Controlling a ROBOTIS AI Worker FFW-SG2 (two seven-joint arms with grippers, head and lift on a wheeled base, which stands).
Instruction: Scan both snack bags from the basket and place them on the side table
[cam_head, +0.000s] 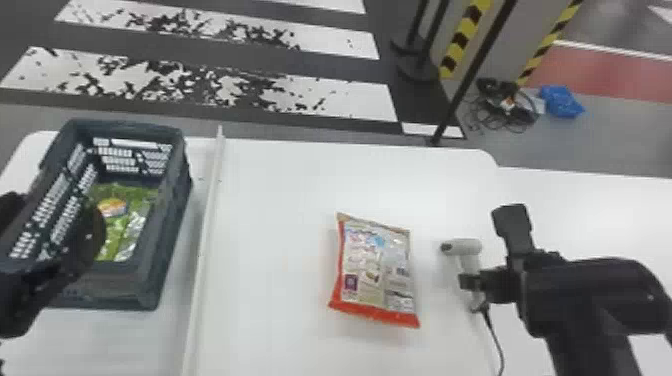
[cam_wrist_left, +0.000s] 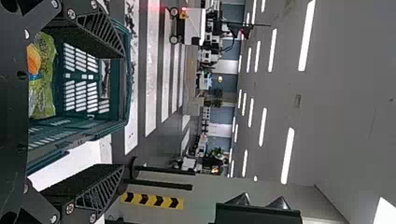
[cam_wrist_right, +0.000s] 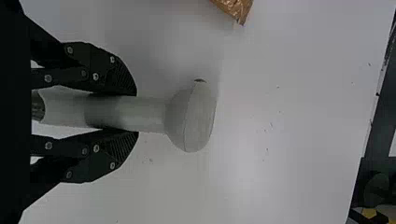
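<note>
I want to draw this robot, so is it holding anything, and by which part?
Yes, the right gripper holds the scanner by its handle. The left gripper is open and holds nothing.

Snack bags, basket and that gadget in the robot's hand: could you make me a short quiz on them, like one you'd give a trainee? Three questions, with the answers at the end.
1. Multiple choice. What is the main colour of the snack bag inside the basket?
a) Blue
b) Black
c) Green

2. True or false? The red-edged snack bag lies on the white tabletop, outside the basket.

3. Fill in the missing word. The right gripper is closed on the handle of a hand-held ____.

Key: 1: c, green. 2: true. 3: scanner.
</note>
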